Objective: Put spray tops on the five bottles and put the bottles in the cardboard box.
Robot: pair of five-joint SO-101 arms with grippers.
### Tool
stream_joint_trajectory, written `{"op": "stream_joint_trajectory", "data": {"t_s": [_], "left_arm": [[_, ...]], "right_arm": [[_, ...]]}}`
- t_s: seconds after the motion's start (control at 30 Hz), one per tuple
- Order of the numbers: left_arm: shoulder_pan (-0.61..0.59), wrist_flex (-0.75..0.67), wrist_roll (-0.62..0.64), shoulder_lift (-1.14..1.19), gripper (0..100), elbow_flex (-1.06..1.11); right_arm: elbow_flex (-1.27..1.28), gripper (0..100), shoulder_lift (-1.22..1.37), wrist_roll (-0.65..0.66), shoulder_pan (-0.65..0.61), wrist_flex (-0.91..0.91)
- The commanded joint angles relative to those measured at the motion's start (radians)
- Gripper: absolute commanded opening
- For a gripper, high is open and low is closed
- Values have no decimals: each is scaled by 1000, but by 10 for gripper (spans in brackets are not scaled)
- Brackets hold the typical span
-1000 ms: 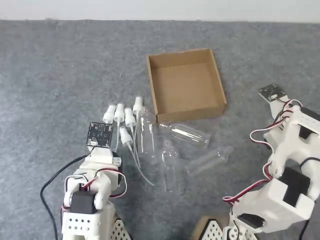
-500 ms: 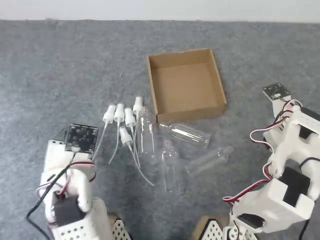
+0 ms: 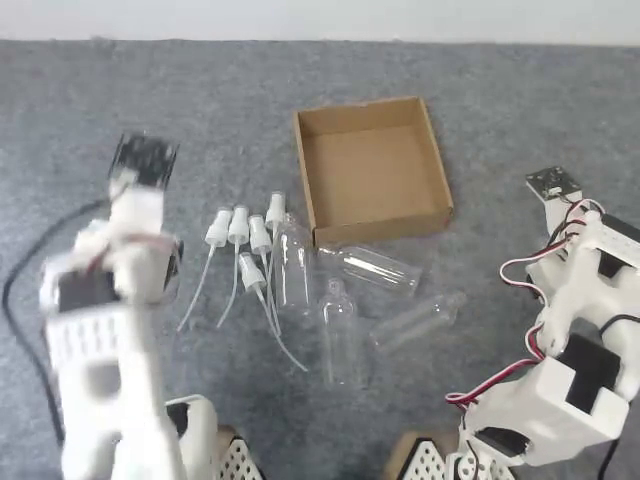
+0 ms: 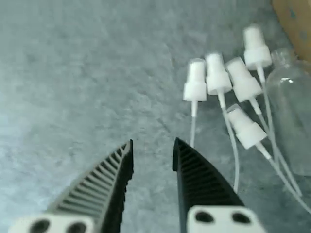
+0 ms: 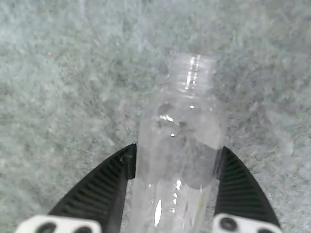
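Bottles (image 3: 340,330) that I can see right through lie on the grey carpet (image 3: 130,90) in the high view. I count four. Two have their long side running from the arms toward the cardboard box (image 3: 370,170), with their necks toward it. One lies crossways just beside the box's near wall, and one lies slanted, nearer the right arm (image 3: 580,330). The box is open on top and I can see its brown floor. Five white spray tops (image 3: 240,228) sit in a bunch just beside the bottles, heads toward the far side and thin tubes trailing back. The left arm (image 3: 100,300) stands over plain carpet next to them. In the left wrist view, the left gripper (image 4: 153,144) has its fingers a little way apart and holds nothing. Its tips are near one top's tube, and wide plain carpet lies on the other side. In the right wrist view, the right gripper (image 5: 178,149) is part open around a bottle (image 5: 177,126). Its bare screw neck points straight away, in line with the fingers, with carpet all around.
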Motion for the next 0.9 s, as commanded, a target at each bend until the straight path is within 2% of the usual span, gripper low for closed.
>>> {"op": "stream_joint_trajectory", "data": {"t_s": [0.0, 0.3, 0.53, 0.87], "left_arm": [[32, -12, 74, 281, 127, -179], [55, -209, 190, 678, 175, -358], [155, -210, 195, 821, 174, -447], [106, -270, 215, 959, 174, -478]], "right_arm": [[-37, 221, -10, -5, -12, 13], [-37, 223, -7, -5, -12, 15], [-37, 223, -7, -5, -13, 15], [-37, 223, -7, -5, -12, 15]]}}
